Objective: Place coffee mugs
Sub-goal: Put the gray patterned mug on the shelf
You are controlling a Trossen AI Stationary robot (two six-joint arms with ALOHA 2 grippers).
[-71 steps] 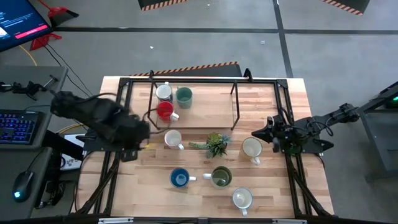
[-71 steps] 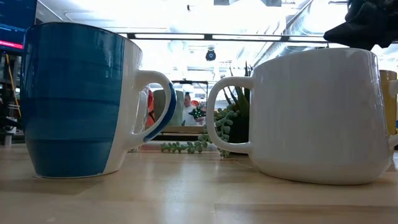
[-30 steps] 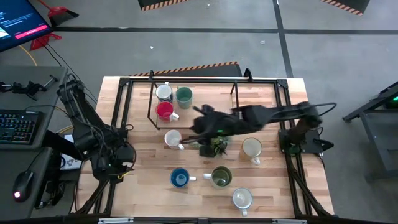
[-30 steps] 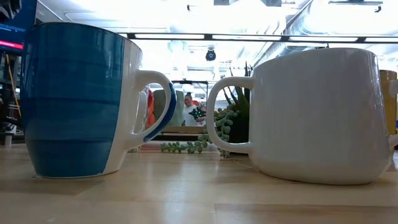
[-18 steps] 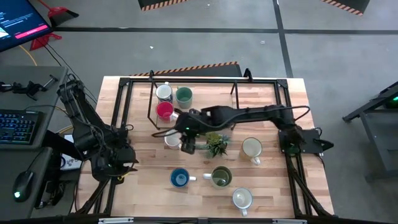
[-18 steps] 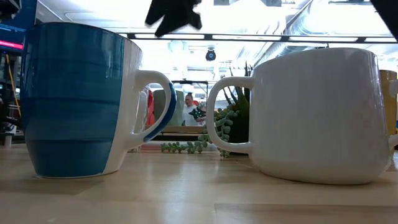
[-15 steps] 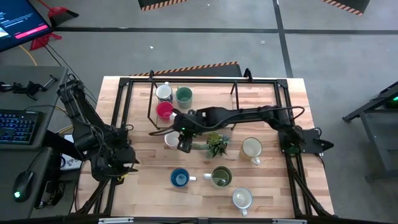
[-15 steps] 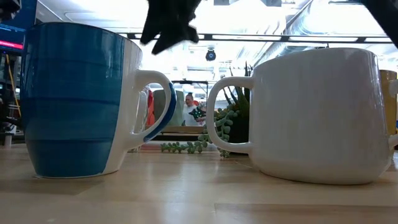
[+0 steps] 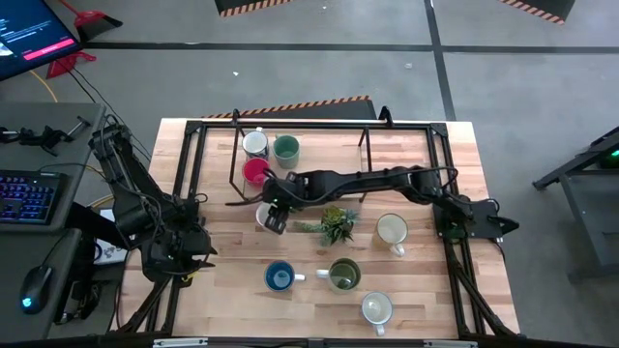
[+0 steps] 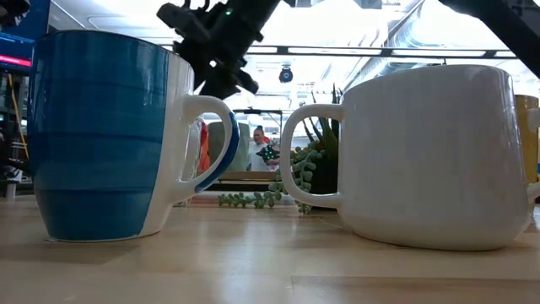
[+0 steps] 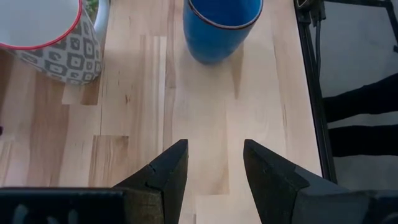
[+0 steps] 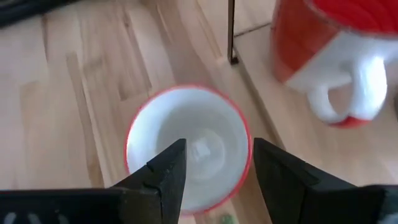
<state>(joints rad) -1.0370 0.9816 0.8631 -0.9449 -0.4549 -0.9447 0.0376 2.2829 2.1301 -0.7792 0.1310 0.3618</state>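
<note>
Eight coffee mugs (image 9: 280, 277) sit across the tabletop (image 9: 406, 174), we count. Our right claw (image 9: 274, 220) hovers partly open over a red-rimmed white mug (image 12: 186, 148), grasping nothing; our left claw (image 11: 214, 163) waits parted, empty, near the tabletop's left edge.

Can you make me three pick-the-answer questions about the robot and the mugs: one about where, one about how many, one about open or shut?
1. Where is the right gripper?
A. over the red-rimmed white mug
B. over the blue mug
C. off the table

2. How many mugs stand on the raised rack?
A. one
B. three
C. six

3. The left gripper is
A. shut on a mug
B. open, empty
C. hidden

Answers: 1 A, the right wrist view looks straight down into it. 2 B, white, teal and red. 3 B, bare wood shows between its fingers.
</note>
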